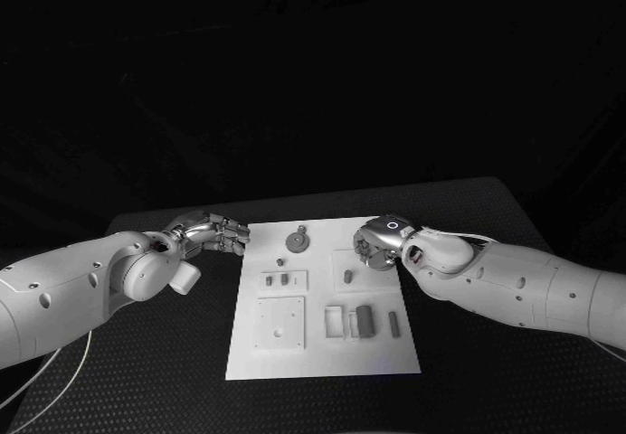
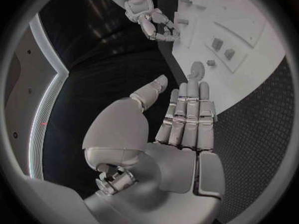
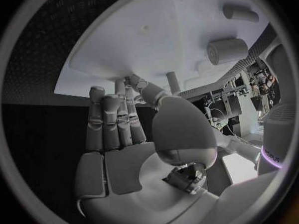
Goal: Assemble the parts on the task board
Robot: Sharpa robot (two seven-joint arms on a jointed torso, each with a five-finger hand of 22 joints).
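The white task board (image 1: 327,357) lies in the middle of the black table. On its far part lies a grey gear (image 1: 298,240), also visible past my left fingertips (image 2: 197,69). My left hand (image 1: 209,233) hovers just off the board's far left corner, fingers straight, thumb apart, holding nothing. My right hand (image 1: 378,242) is over the board's far right part, fingers curled and empty. A small upright peg (image 3: 174,80) stands close to its thumb tip. The left wrist view shows the right hand (image 2: 152,17) at the board's edge.
Small grey pieces (image 1: 279,280) sit on a small oblong plate left of centre. A square plate (image 1: 280,324), open trays and two lying cylinders (image 1: 364,318) occupy the near half. Two short cylinders (image 3: 227,50) lie on the board nearer to me than my right hand. Black table surrounds the board.
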